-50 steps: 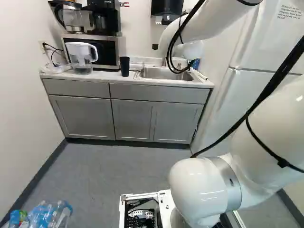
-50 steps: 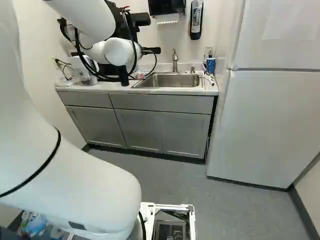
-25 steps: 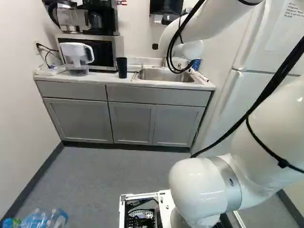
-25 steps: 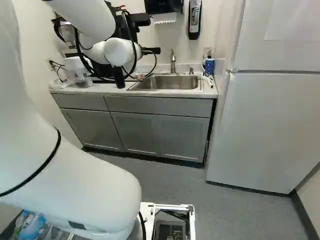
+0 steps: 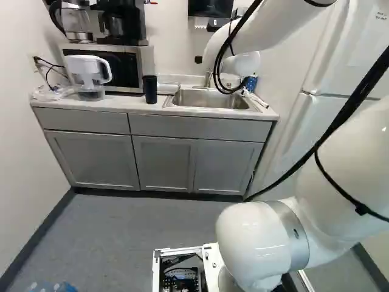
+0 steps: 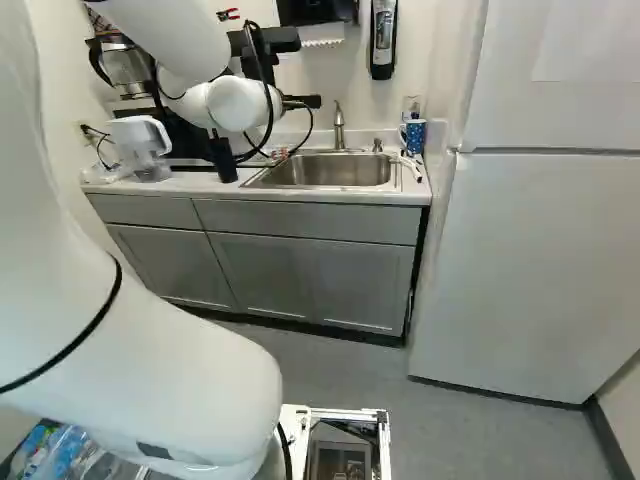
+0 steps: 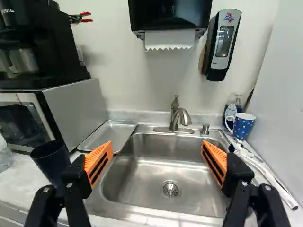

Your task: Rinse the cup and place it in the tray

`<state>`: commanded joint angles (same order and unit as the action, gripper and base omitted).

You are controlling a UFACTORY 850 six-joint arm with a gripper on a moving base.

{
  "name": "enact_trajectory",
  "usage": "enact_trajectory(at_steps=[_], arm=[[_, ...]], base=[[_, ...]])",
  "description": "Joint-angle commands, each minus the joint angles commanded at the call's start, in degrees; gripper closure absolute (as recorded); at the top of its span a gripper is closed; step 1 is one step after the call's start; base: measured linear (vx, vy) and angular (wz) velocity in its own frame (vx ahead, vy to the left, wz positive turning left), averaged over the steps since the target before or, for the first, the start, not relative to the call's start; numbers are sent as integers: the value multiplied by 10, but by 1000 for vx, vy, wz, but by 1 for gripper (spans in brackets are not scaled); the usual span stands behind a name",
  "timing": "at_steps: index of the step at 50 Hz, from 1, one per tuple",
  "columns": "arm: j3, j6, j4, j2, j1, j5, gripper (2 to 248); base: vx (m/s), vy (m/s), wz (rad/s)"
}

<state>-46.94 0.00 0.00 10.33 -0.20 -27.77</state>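
Left base view: the black cup (image 5: 150,89) stands at nine o'clock from the sink (image 5: 209,97); I judge this the approach. Right base view: faucet (image 6: 339,127) at the sink's twelve. Wrist view: my gripper (image 7: 156,161) is wide open, empty; next I swing to ten o'clock for the cup, clearing the microwave (image 7: 78,111); tray (image 7: 109,134) at eleven, spotted mug (image 7: 243,126) at two

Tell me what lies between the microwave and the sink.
The metal tray lies between the microwave and the sink, as the wrist view shows.
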Motion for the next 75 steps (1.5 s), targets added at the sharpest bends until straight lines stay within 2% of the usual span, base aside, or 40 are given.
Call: enact_trajectory(at_steps=[45,75], arm=[[0,0,0,0,0,0,3],[0,0,0,0,0,0,3]], base=[[128,-42,2],[105,-23,144]])
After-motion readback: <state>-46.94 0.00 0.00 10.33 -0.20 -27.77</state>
